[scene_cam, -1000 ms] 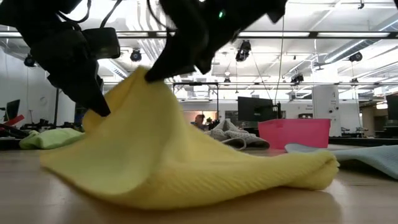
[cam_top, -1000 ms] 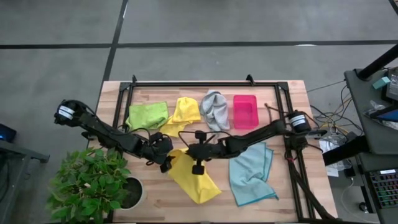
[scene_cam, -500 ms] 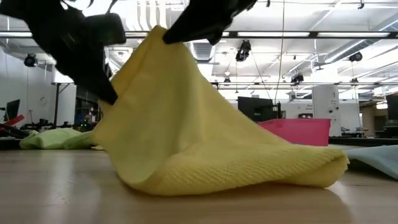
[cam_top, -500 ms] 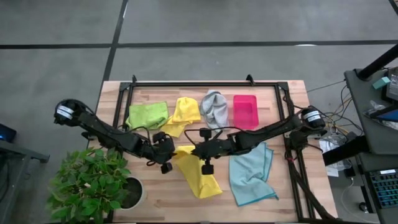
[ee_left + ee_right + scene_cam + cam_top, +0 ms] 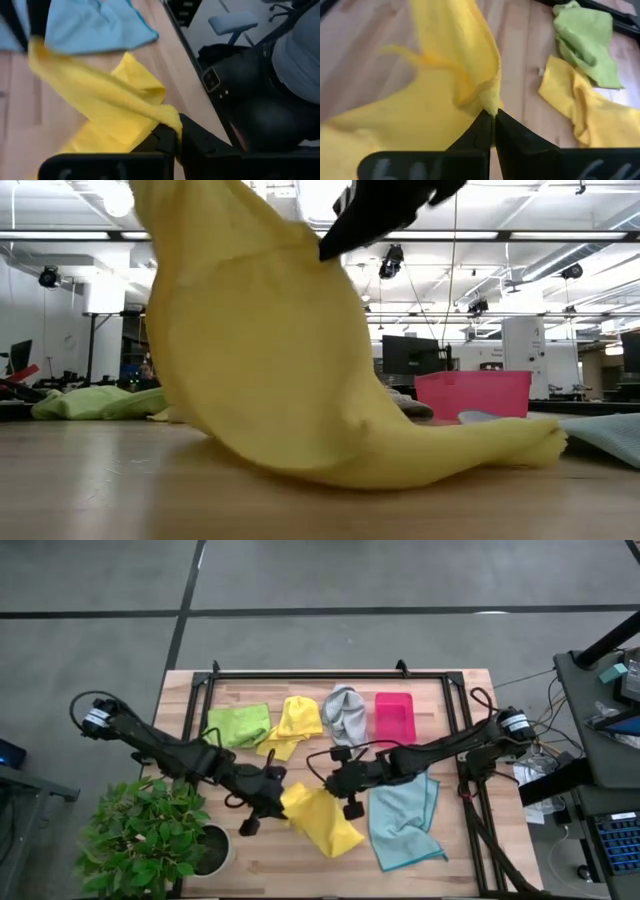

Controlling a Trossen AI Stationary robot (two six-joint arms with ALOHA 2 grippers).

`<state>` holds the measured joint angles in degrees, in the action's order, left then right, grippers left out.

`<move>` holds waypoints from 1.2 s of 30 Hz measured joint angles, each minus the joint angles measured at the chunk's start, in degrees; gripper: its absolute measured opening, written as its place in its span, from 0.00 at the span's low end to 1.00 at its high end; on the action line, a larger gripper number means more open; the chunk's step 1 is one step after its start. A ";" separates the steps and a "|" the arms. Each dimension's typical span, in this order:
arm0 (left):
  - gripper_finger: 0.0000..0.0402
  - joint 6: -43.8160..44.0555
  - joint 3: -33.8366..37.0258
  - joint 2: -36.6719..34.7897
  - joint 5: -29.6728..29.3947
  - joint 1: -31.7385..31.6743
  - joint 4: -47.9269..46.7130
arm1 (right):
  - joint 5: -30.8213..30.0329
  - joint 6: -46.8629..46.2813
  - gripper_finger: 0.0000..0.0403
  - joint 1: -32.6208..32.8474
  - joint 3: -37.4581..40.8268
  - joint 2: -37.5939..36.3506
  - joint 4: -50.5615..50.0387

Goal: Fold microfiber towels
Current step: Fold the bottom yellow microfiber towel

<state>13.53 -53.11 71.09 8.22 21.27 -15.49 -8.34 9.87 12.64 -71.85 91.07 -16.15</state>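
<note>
Both arms lift the yellow towel [image 5: 318,821] off the table's [image 5: 460,850] front middle, the left gripper [image 5: 272,792] having just clamped one corner beside the right gripper [image 5: 337,783], already pinched on another, readying the fold.

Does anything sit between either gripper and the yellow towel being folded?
Nothing visible does. The left gripper and right gripper are each shut on a corner of the yellow towel, lifted above the table.
</note>
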 joint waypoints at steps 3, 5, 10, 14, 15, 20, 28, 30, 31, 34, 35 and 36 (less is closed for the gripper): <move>0.00 0.44 -0.64 0.00 -3.53 -1.82 -0.01 | 0.30 1.28 0.02 -2.93 2.07 0.00 3.38; 0.00 3.32 -0.54 0.00 -8.26 -3.13 -0.07 | 3.40 1.04 0.03 -5.57 3.67 0.00 5.39; 0.00 14.72 1.33 0.36 -20.44 -5.64 -3.75 | 5.74 -1.86 0.13 -12.52 7.64 0.00 7.92; 0.00 20.70 4.22 0.44 -23.35 -6.78 -4.83 | 5.54 -8.31 0.25 -16.95 10.11 0.00 7.91; 0.00 21.37 4.76 0.44 -23.36 -6.95 -4.90 | 5.55 -10.00 0.28 -17.47 10.76 -0.05 7.84; 0.00 22.20 6.10 0.44 -23.43 -7.34 -4.86 | 5.94 -17.64 0.41 -16.87 13.81 -2.02 7.93; 0.00 22.15 6.57 0.44 -23.49 -7.34 -4.70 | 5.35 -28.59 0.48 -5.89 19.40 -3.11 19.40; 0.00 21.91 6.55 0.44 -23.49 -7.34 -4.69 | 2.78 -30.33 0.48 -3.00 20.28 -1.67 24.85; 0.00 21.69 6.51 0.44 -23.49 -7.33 -4.82 | 0.70 -31.42 0.48 -1.83 20.55 -0.71 26.46; 0.00 20.78 6.46 0.17 -23.35 -7.32 -4.64 | -4.23 -33.01 0.48 0.45 20.27 2.94 29.85; 0.00 20.66 6.46 0.02 -23.35 -7.32 -4.53 | -5.63 -33.10 0.48 0.66 19.92 4.11 29.51; 0.00 20.62 6.46 -0.02 -23.33 -7.32 -4.48 | -6.86 -33.09 0.48 0.63 19.48 5.39 29.61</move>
<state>34.15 -46.65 71.07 -15.11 13.96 -19.97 -15.20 -23.22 13.27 -52.37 96.45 13.46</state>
